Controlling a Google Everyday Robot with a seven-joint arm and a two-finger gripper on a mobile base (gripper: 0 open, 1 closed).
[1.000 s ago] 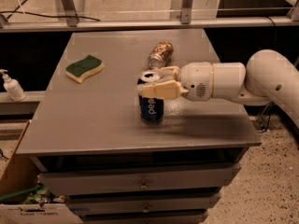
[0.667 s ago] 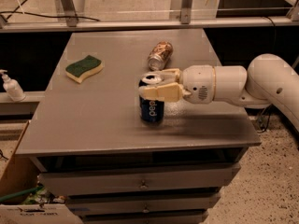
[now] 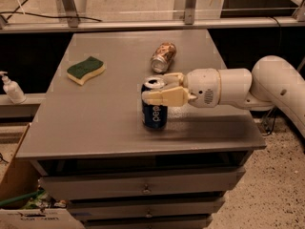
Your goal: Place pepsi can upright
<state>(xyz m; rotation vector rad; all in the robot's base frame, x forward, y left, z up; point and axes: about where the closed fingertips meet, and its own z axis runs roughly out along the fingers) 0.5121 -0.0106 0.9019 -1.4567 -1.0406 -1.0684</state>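
The pepsi can (image 3: pixel 154 112), blue with white lettering and a silver top, stands upright on the grey table (image 3: pixel 95 123), right of the middle. My gripper (image 3: pixel 161 88) reaches in from the right at the can's upper part. One cream finger lies across the can's front just below the rim, and the other is behind the rim. The gripper is opening around the can.
A brown-gold patterned can (image 3: pixel 164 57) lies on its side behind the pepsi can. A green and yellow sponge (image 3: pixel 86 69) lies at the back left. A soap bottle (image 3: pixel 12 88) stands on a ledge left of the table. Drawers sit below the tabletop, and a cardboard box (image 3: pixel 19 185) is at the lower left.
The gripper has sunk very slightly on the can. The can stays upright but has moved slightly toward the front.
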